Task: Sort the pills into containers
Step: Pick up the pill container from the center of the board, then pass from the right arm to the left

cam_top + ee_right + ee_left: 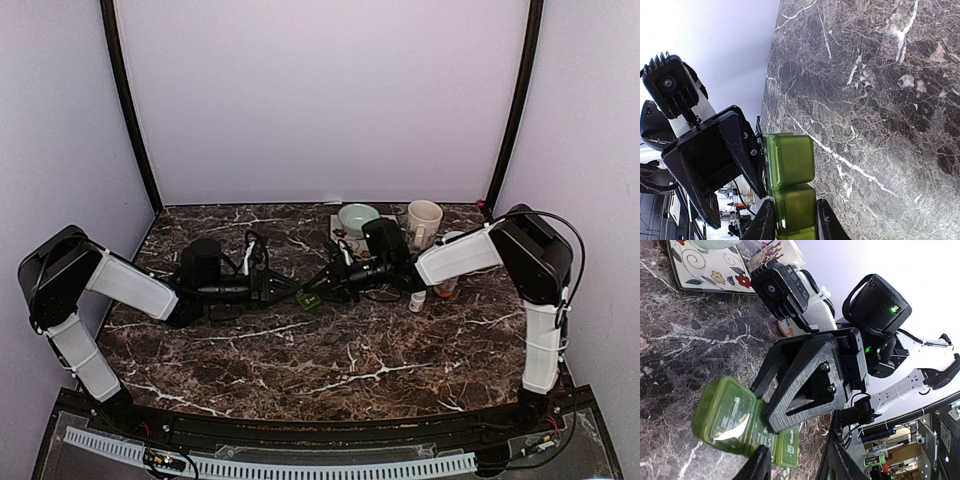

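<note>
The right gripper (792,221) is closed on the green pill box (789,161). It holds the box steady near the middle of the table (350,370), probably so the other arm can work a lid. The left gripper (799,466) waits just beside the box with its jaws partly apart. It does not grip anything yet. The lids look shut, and no pills can be made out in any view.

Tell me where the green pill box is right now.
In the top view, the pill box is near the table's middle, between the left gripper and the right gripper, with the pale green bowl behind it.
</note>
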You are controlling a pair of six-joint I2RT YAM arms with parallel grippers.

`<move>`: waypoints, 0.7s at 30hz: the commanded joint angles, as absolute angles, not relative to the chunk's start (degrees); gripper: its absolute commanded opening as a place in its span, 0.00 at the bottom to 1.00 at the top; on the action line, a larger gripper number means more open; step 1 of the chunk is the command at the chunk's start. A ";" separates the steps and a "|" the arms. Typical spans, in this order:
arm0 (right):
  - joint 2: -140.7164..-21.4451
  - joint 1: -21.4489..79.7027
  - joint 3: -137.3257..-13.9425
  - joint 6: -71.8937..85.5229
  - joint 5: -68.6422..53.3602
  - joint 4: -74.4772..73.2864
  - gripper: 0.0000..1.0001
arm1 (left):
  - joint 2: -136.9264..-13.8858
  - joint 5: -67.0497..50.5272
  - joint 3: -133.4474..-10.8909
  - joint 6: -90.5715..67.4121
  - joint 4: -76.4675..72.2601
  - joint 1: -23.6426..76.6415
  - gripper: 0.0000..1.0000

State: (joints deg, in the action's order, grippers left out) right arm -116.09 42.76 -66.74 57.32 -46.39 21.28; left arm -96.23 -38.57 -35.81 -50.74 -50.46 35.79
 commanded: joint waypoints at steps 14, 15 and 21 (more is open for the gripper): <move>-110.67 42.71 -66.43 56.33 -45.51 23.96 0.00 | -91.69 -37.00 -31.79 -50.57 -49.48 35.60 0.54; -110.58 42.71 -66.42 56.24 -45.59 23.92 0.00 | -91.95 -37.00 -31.97 -50.58 -49.67 35.60 0.56; -110.61 43.13 -66.44 56.45 -46.20 24.27 0.00 | -94.41 -37.69 -34.82 -50.80 -50.71 35.60 0.58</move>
